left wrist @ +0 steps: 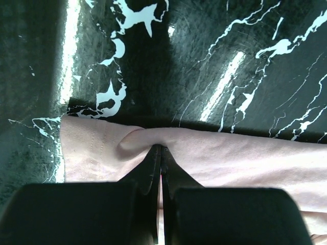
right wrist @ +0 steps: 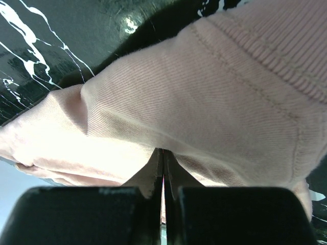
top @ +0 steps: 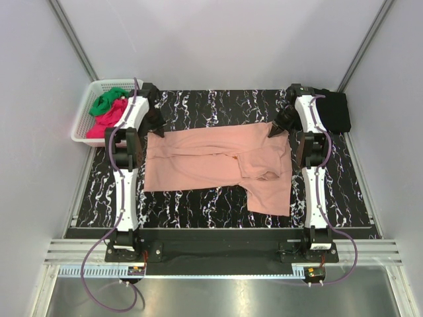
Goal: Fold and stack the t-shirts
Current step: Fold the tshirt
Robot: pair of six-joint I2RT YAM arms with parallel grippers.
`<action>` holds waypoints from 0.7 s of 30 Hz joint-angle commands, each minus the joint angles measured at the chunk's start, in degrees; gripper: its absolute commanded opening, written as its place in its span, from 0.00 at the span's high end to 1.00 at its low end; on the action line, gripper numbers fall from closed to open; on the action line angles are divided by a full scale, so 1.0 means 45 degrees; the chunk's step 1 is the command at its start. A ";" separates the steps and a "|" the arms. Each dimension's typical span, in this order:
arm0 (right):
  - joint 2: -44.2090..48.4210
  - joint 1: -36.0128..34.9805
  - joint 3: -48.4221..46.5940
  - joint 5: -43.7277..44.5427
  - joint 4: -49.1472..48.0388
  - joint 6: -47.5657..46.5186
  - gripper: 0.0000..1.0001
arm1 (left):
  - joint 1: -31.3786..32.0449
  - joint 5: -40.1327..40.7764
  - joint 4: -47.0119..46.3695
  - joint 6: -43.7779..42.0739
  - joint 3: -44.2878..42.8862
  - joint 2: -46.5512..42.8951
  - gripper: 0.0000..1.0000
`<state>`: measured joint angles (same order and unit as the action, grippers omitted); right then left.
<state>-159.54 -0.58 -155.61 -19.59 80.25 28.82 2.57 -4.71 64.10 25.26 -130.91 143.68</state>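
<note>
— Where's the shirt?
— The soft salmon-pink cloth t-shirt lies rumpled across the middle of the black, white-veined marble tabletop. One flap reaches toward the near edge on my right.
— And your hands?
— My left gripper is clamped on the shirt's far left edge. My right gripper is pinched tight on its far right corner, beside a ribbed band.
— The others?
— A green tee and a magenta-red tee sit in the white plastic lattice basket, far left. A black tee lies far right.
</note>
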 commanded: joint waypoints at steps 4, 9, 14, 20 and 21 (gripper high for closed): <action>0.0748 0.0070 0.0302 0.0682 0.0195 -0.0037 1.00 | 0.0113 0.0091 -0.0181 -0.0027 -0.0557 0.0181 1.00; 0.0630 0.0051 0.0129 0.0643 0.0156 -0.0095 1.00 | 0.0211 -0.0261 -0.0239 0.0091 -0.0654 0.0279 1.00; 0.0630 0.0616 -0.0537 0.0508 -0.0274 0.0061 1.00 | 0.0211 -0.0398 -0.0415 -0.0026 -0.0733 0.0396 1.00; 0.0669 0.0715 -0.0303 0.0526 -0.0313 0.0002 1.00 | 0.0191 -0.0652 -0.0630 -0.0046 -0.0830 0.0416 1.00; 0.0650 0.0715 -0.0283 0.0507 -0.0333 -0.0037 1.00 | 0.0191 -0.0633 -0.0669 -0.0046 -0.0908 0.0396 1.00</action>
<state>-159.06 2.42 -155.39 -18.68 78.13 28.93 3.20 -5.80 63.24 25.30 -132.07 144.51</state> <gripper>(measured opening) 0.009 0.012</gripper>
